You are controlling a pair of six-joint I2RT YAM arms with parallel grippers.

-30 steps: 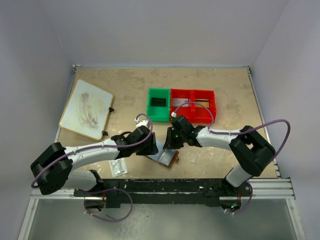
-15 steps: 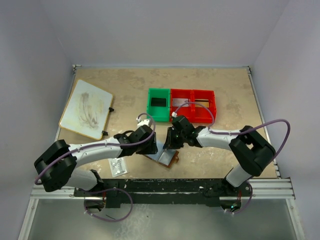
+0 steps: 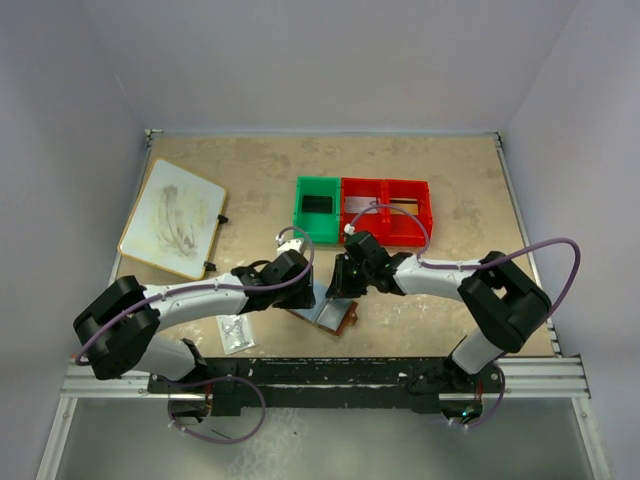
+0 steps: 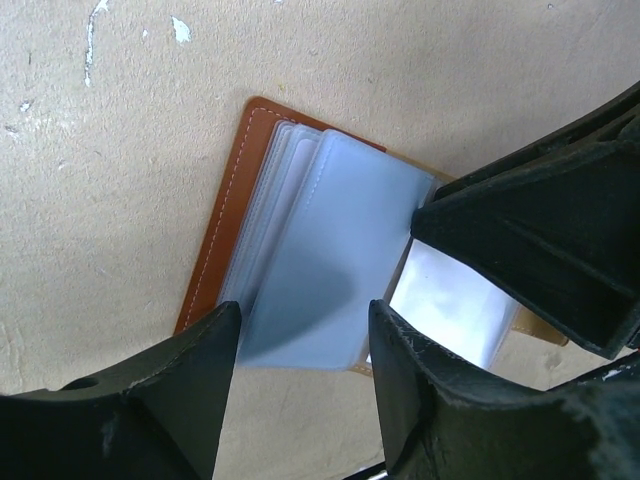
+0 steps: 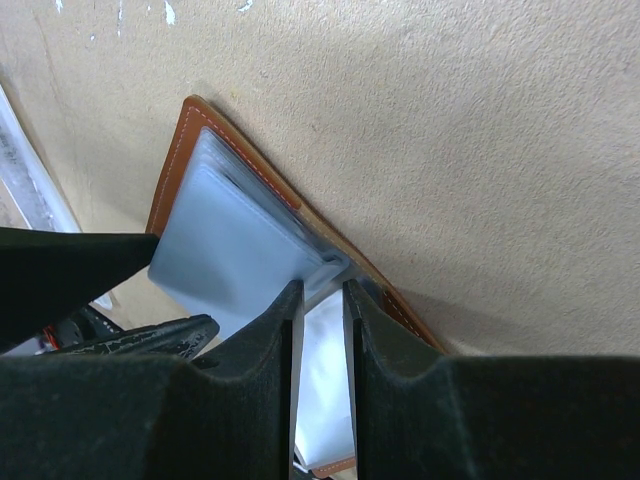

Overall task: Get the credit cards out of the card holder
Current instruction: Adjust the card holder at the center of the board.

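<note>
Right gripper (image 5: 320, 300) nearly closed, fingers slightly apart at the edge of a bluish sleeve of the card holder (image 4: 320, 250), which lies open on the tan table (image 4: 120, 150). Left gripper (image 4: 300, 350) spread wide, fingers straddling the sleeves' near end, gripping nothing.

I'm getting the top cam looking down from above & behind the arm bases, far off, taking in the whole tan speckled tabletop (image 3: 250, 170). Both wrist cams are pointing steeply down, v. close, facing each other. All three are sharing the brown leather card holder (image 3: 337, 316) w/ bluish-grey sleeves, lying open.
</note>
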